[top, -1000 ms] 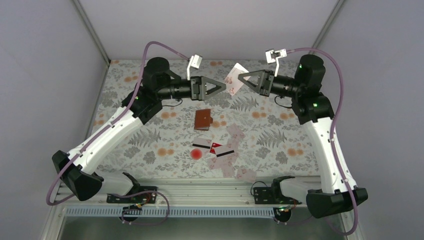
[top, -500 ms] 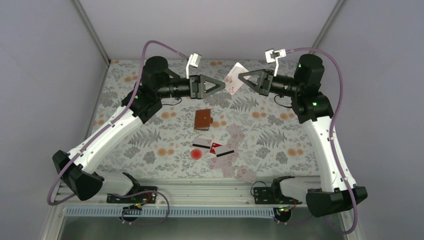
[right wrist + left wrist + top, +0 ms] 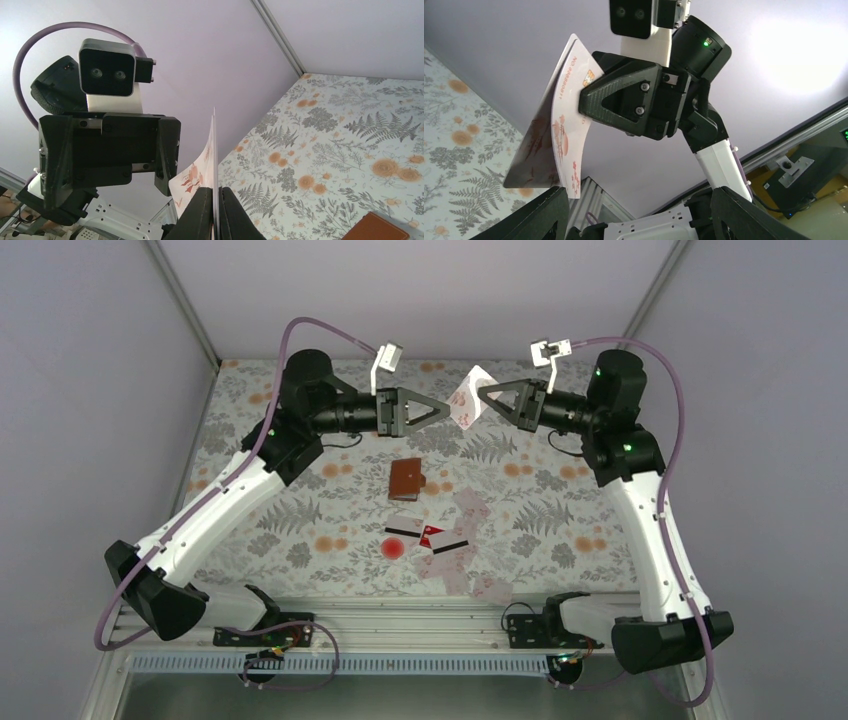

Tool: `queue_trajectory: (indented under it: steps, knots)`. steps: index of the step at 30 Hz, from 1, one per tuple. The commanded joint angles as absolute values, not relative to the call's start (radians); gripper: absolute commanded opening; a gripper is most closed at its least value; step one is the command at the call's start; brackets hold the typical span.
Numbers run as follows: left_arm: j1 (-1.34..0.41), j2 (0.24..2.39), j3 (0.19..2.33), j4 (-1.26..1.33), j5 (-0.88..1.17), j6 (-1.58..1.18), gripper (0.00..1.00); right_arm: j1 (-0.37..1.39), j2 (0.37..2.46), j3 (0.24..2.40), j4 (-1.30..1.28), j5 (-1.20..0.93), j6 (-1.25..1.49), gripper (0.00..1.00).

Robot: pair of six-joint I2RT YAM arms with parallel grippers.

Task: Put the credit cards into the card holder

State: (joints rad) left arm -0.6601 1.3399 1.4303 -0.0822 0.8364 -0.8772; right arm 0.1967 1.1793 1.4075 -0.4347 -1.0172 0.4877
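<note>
One of the credit cards is up in the air over the far part of the bench. It is pinched by one edge in the right tool, whose jaws are pressed together on it, and it bows a little. The left tool faces it from the other side with its jaws apart and nothing in them.

The card holder lies on the bench below and nearer, well apart from the raised card. The other cards lie nearer again in a loose, overlapping scatter. One is red, a couple show a black stripe, and a round red spot sits just beside them.

I'd say the job is barely started. No card can be seen in the holder, one is lifted, and the rest wait on the bench.

From above I can't tell whether the holder is folded shut or lying open, or whether anything is tucked inside. The overlap makes the scattered cards hard to count. I also can't tell whether the raised card's lower corner touches the left tool or only hangs beside it. The print on the card is too small to read.
</note>
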Motion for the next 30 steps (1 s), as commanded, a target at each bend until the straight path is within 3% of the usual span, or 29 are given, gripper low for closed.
queue_trajectory:
  steps: [1,30]
  knots:
    - [-0.67,1.353,1.435,0.093,0.879,-0.897,0.71,0.216,1.202,1.378,-0.446,-1.109,0.493,0.04]
    - [-0.684,1.383,1.39,0.13,0.85,-0.946,0.65,0.216,1.204,1.465,-0.352,-1.116,0.618,0.04]
